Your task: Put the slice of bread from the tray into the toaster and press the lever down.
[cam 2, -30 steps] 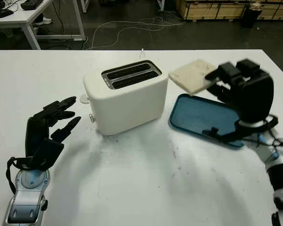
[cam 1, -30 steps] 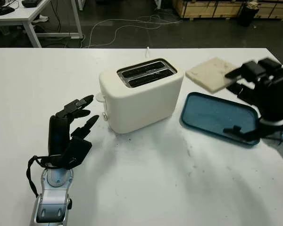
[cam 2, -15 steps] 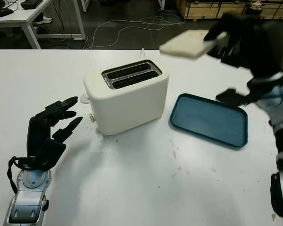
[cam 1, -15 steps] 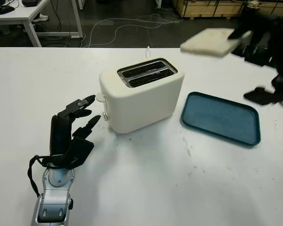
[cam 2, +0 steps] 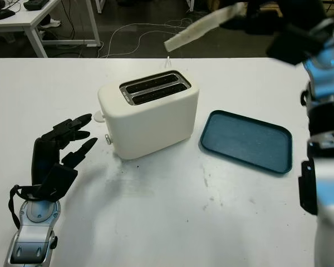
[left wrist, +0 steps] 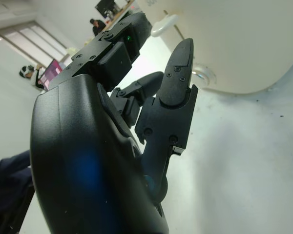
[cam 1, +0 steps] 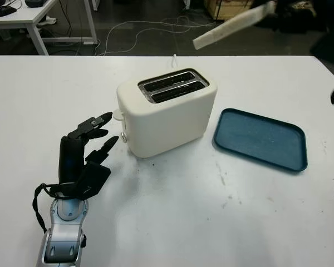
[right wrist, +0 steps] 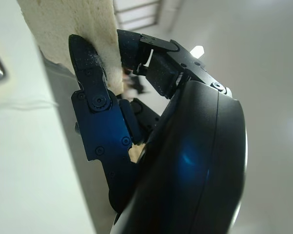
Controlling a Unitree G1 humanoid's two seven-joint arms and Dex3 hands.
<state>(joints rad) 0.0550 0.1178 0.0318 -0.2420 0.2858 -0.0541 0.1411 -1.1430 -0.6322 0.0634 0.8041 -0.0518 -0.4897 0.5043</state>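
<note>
Right hand (cam 2: pixel 278 22) pinches the bread (cam 2: pixel 203 26) by one end, fingers (right wrist: pixel 90 92) clamped on both faces; slice hangs high, beyond and right of the toaster (cam 1: pixel 167 111), tilted edge-down, likely to line up with the slots. Half a second ago it lay flatter and lower. Tray (cam 1: pixel 260 139) bare, right of toaster. Left hand (cam 1: pixel 80 153) open, fingers loosely extended, unmoved near the lever (cam 1: pixel 117 114) side, probably waiting to press.

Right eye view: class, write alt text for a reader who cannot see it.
The robot's right hand holds a slice of bread tilted in the air above a cream toaster on a white table. A blue tray lies beside the toaster; the left hand is open nearby.
</note>
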